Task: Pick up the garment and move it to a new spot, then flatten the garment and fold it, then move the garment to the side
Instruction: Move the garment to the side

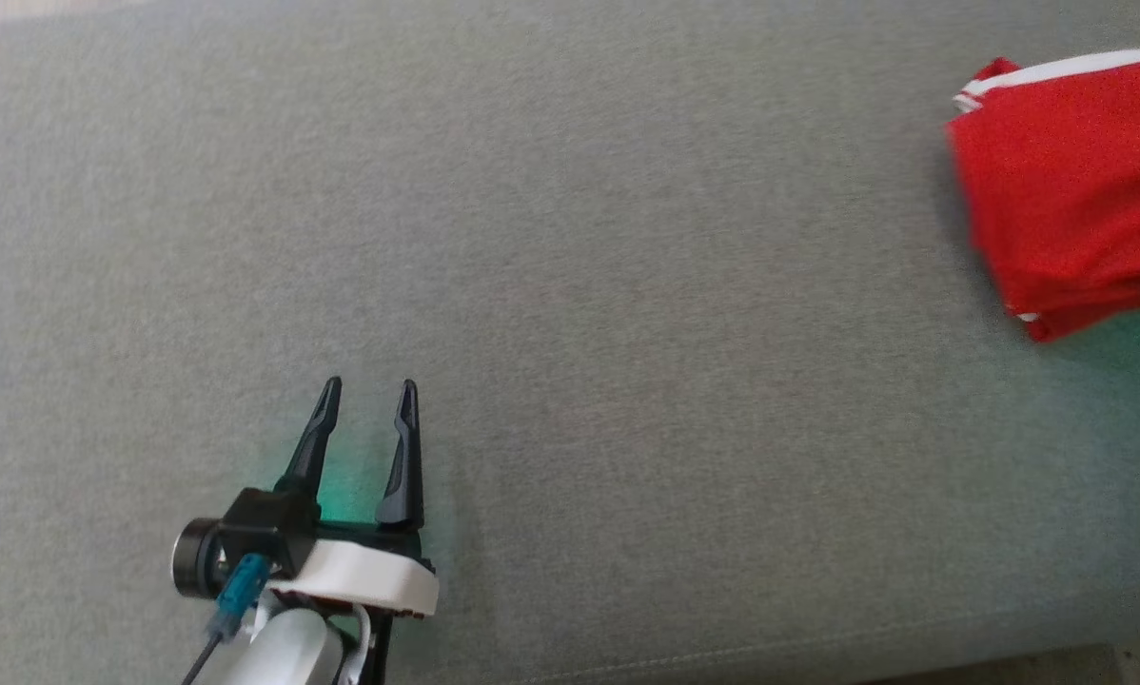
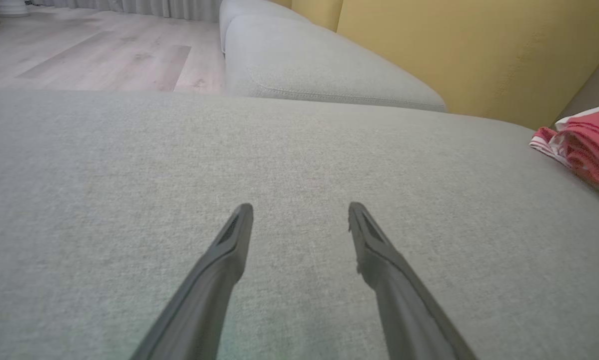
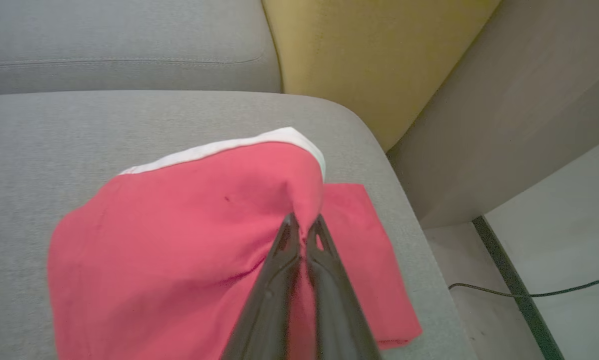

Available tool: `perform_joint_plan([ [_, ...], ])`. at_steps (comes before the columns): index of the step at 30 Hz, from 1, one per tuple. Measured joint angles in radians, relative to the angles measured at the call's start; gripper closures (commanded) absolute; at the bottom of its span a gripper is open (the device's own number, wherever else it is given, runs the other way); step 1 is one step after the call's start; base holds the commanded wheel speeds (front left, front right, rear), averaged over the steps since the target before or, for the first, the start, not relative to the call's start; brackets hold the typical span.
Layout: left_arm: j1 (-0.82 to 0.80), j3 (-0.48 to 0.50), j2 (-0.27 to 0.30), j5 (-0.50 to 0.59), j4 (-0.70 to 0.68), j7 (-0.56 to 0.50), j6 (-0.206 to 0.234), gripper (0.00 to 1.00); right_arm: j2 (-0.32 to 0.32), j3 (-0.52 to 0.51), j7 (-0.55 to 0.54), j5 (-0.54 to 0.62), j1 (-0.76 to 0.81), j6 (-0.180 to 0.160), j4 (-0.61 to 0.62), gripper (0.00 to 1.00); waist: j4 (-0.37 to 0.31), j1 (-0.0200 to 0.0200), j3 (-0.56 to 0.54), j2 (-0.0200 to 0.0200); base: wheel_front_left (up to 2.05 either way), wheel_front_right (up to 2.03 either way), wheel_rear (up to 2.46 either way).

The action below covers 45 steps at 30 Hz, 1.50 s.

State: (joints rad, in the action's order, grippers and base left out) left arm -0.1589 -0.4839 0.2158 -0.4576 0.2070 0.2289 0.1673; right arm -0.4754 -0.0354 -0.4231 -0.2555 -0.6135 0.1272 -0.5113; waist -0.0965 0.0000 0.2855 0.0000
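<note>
One-point hold: right gripper (image 3: 303,221) pinched shut on folded red fabric garment (image 3: 179,225) near right edge of grey fabric sofa cushion (image 3: 54,130), left gripper (image 1: 370,386) wide open, empty; risk of unfolding or sliding off edge.

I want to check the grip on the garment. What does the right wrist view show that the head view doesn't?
Right wrist view adds: the right gripper shut on a pinch of the red garment, a yellow cushion behind, and the floor beside the sofa.
Head view adds: the left gripper, open, above the bare grey seat, well apart from the garment.
Both share: the red garment with its white trim, on the grey seat.
</note>
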Motion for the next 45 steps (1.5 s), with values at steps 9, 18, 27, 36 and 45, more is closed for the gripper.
perform_joint_plan([
  [9,-0.004,-0.004,0.020,0.011,-0.025,-0.018,0.001,0.00,-0.076,-0.061,0.013,0.044,-0.043,0.000,-0.118,1.00,0.051,0.0001,0.071,0.0000,0.00,0.00,0.00],
  [18,-0.029,-0.031,0.033,0.028,-0.062,-0.050,0.010,0.00,-0.074,-0.100,0.137,0.198,-0.100,0.000,-0.221,0.00,0.051,0.0000,0.104,0.0000,0.00,0.00,0.00],
  [27,-0.028,-0.037,0.040,0.028,-0.064,-0.062,0.015,0.00,-0.011,-0.132,0.250,0.297,-0.101,0.000,-0.257,0.00,0.015,0.0000,0.072,0.0000,0.00,0.00,0.00],
  [36,-0.014,-0.033,0.041,0.004,-0.047,-0.056,0.018,0.00,0.079,-0.014,0.319,0.272,-0.118,0.000,-0.209,0.00,-0.007,-0.0001,-0.019,0.0000,0.00,0.00,0.00],
  [45,0.054,0.018,0.041,-0.045,-0.014,-0.016,0.036,0.00,0.215,0.099,0.385,0.191,-0.078,0.000,-0.125,0.00,0.011,-0.0002,-0.153,0.0000,0.00,0.00,0.00],
])
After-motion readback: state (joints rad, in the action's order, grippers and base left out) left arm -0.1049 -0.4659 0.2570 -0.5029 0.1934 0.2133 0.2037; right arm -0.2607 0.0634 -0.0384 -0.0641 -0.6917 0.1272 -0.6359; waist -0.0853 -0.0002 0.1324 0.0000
